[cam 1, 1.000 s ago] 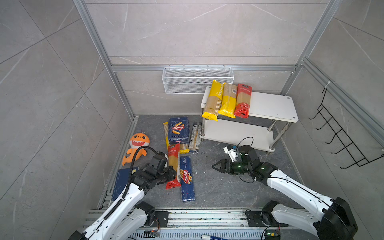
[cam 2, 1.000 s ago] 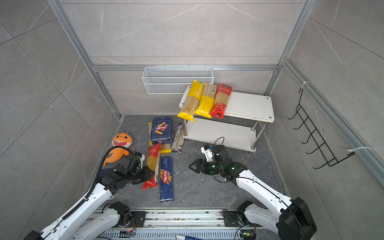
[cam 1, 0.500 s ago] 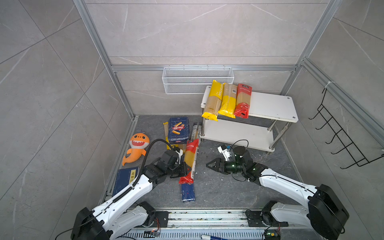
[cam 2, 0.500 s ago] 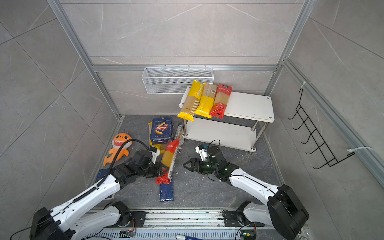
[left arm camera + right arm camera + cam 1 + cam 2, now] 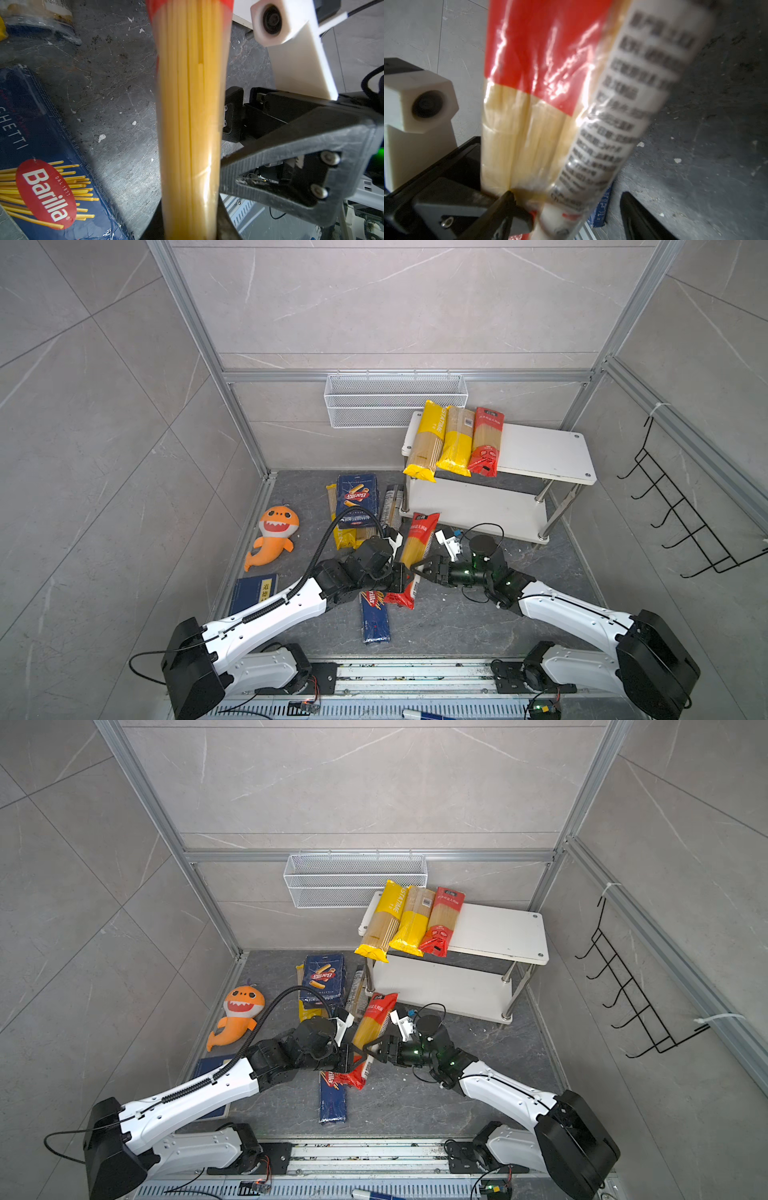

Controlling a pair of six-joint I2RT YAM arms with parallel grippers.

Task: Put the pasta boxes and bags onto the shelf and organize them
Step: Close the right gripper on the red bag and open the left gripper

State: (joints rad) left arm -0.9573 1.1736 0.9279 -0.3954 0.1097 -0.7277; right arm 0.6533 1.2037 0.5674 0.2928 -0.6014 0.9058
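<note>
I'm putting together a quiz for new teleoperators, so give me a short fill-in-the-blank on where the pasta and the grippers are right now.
1. The left gripper is shut on a spaghetti bag with ____ ends.
2. The jaws of the right gripper stand ____ on either side of that bag.
3. The shelf holds ____ bags on its top board.
4. The wider Barilla box lies on yellow pasta ____.
Missing words: red; open; three; bags.

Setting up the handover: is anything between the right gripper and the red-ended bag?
Nothing visible stands between them. The open right gripper straddles the red-ended bag, one finger against its side, while the left gripper clamps it.
</note>
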